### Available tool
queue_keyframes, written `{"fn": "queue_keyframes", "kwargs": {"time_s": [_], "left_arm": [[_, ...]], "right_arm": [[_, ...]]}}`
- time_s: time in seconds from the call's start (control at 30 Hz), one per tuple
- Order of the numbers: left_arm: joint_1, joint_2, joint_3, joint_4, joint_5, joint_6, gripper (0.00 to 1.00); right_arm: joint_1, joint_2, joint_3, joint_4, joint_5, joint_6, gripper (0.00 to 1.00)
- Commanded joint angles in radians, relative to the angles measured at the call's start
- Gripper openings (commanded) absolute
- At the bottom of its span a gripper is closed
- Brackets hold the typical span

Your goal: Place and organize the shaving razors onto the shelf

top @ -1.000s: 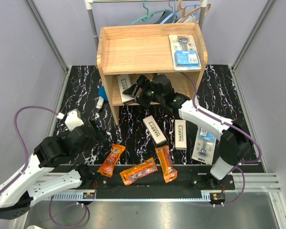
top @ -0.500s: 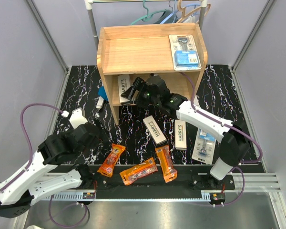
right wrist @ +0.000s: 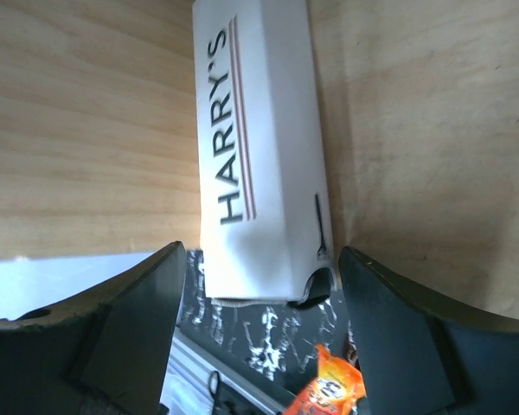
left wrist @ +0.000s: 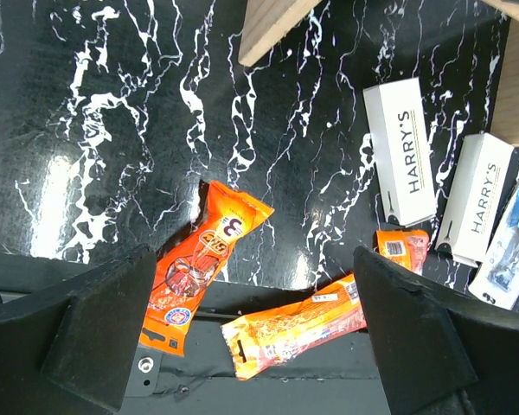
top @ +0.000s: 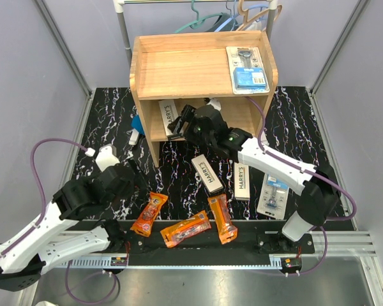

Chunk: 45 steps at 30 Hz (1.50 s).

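Right wrist view: my right gripper [right wrist: 258,277] is released, jaws clear of the HARRY'S box [right wrist: 255,147]; it lies on the shelf [right wrist: 78,130] lower tier, straight ahead, long axis pointing away; left gripper [left wrist: 253,277] hangs spread wide over an orange packet [left wrist: 203,264].
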Motion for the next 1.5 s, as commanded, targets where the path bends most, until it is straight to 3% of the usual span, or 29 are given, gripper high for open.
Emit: {"fn": "queue_keyframes", "kwargs": {"time_s": [0.0,0.53,0.97,1.47], "left_arm": [[0.002,-0.001,-0.015,0.047,0.016,0.015,0.99],[0.002,-0.003,-0.011,0.053,0.029,0.018,0.99],[0.002,-0.009,-0.012,0.055,0.033,0.020,0.99],[0.002,-0.006,-0.012,0.053,0.035,0.022,0.99]], "right_arm": [[0.046,-0.008,0.038,-0.093,0.066,-0.081,0.81],[0.042,-0.004,0.003,-0.024,0.260,-0.073,0.78],[-0.009,0.099,0.006,0.134,0.082,-0.084,0.71],[-0.016,0.220,0.110,0.160,-0.092,-0.087,0.61]]}}
